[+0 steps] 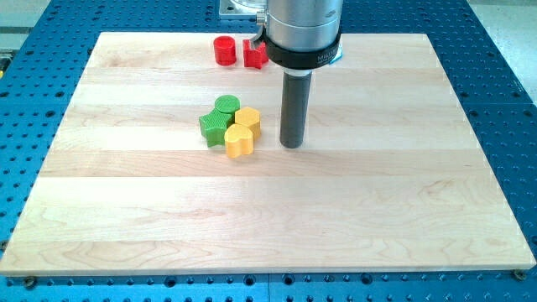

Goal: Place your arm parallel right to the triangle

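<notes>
My tip (291, 145) rests on the wooden board (377, 193), just right of a tight cluster of blocks. The cluster holds a green cylinder (226, 105), a green star-like block (213, 127), a yellow hexagon (248, 119) and a yellow heart (239, 143). The tip stands a short gap right of the yellow hexagon and does not touch it. No triangle can be made out. A small blue sliver (338, 55) shows at the right edge of the arm's body; its shape is hidden.
A red cylinder (224, 50) stands near the board's top edge. Beside it is a red block (254, 55), partly hidden by the arm, so its shape is unclear. A blue perforated table (503, 75) surrounds the board.
</notes>
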`<state>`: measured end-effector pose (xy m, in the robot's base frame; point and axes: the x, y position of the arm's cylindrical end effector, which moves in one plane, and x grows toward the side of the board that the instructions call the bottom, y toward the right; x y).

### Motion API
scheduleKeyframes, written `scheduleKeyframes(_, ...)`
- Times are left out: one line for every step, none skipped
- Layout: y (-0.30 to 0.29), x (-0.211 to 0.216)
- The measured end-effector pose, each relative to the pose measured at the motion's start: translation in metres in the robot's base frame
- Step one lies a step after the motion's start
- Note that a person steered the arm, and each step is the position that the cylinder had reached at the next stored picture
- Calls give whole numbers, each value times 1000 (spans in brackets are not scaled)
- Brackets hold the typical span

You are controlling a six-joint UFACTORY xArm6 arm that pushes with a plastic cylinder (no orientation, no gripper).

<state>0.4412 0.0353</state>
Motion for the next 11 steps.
scheduleKeyframes(0,0)
scheduleKeyframes(0,-1)
scheduleKeyframes(0,-3)
scheduleKeyframes(0,-3)
scheduleKeyframes(0,-6)
scheduleKeyframes(0,-8)
scheduleKeyframes(0,-14)
scheduleKeyframes(0,-15)
scheduleKeyframes(0,-16)
scheduleKeyframes(24,-25)
scheduleKeyframes(124,-80)
